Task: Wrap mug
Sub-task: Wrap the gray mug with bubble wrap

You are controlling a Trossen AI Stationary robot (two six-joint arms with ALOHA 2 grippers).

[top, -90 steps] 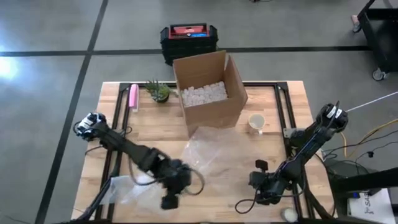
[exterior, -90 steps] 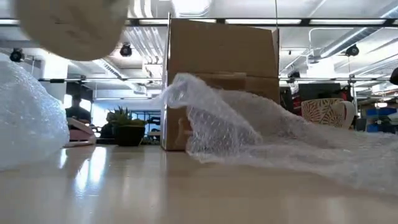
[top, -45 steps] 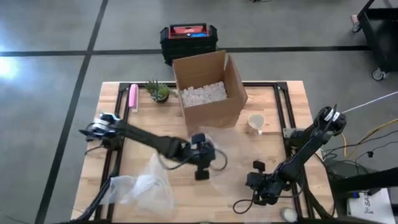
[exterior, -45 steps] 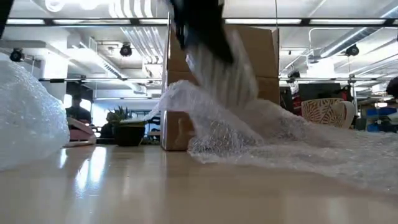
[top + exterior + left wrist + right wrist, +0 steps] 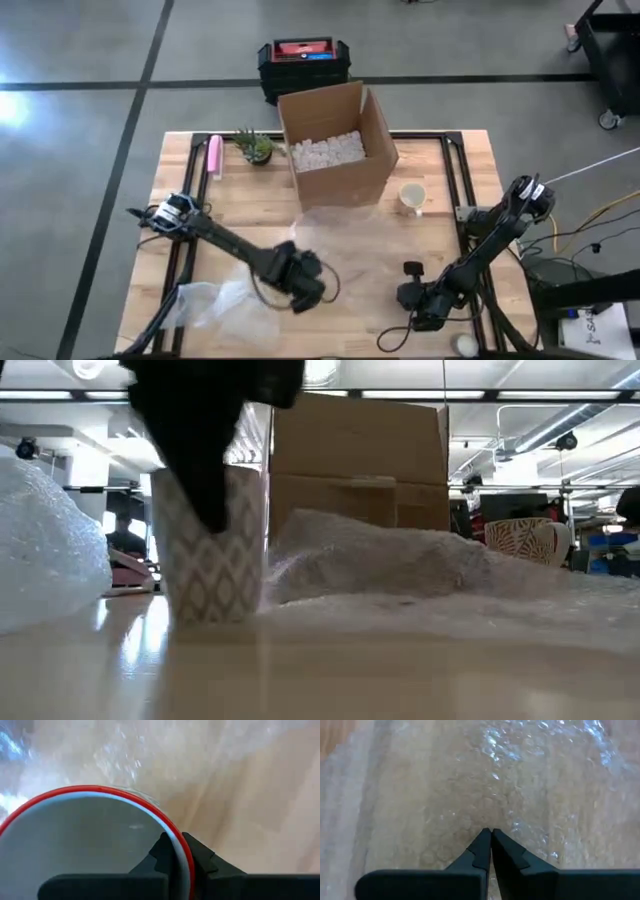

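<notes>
A mug (image 5: 214, 556) with a grey diamond pattern and a red rim (image 5: 95, 791) stands upright on the table, at the near left edge of a clear bubble wrap sheet (image 5: 350, 240). My left gripper (image 5: 303, 290) comes down on it from above, shut on its rim, and hides it in the high view. My right gripper (image 5: 413, 300) is near the table's front right, and its fingers (image 5: 491, 834) are shut low over the bubble wrap (image 5: 485, 785). My left gripper pinches the mug's wall at the rim (image 5: 186, 854), with one finger (image 5: 161, 854) inside the mug and one (image 5: 199, 854) outside. The fingers point down from above. The mug is upright with its base (image 5: 214, 618) on the table. My right gripper's shut fingertips are just over the sheet; I cannot tell whether they touch it.
An open cardboard box (image 5: 335, 145) with white filler stands at the back middle, with a cream mug (image 5: 412, 197) to its right. A small plant (image 5: 257, 147) and a pink object (image 5: 213, 155) are at the back left. A wad of bubble wrap (image 5: 220, 305) lies near left.
My left gripper has carried the mug from high at the near left, over the bubble wrap sheet, then back toward the near edge and down; the mug now stands on the table. The sheet's raised hump has sunk flatter.
</notes>
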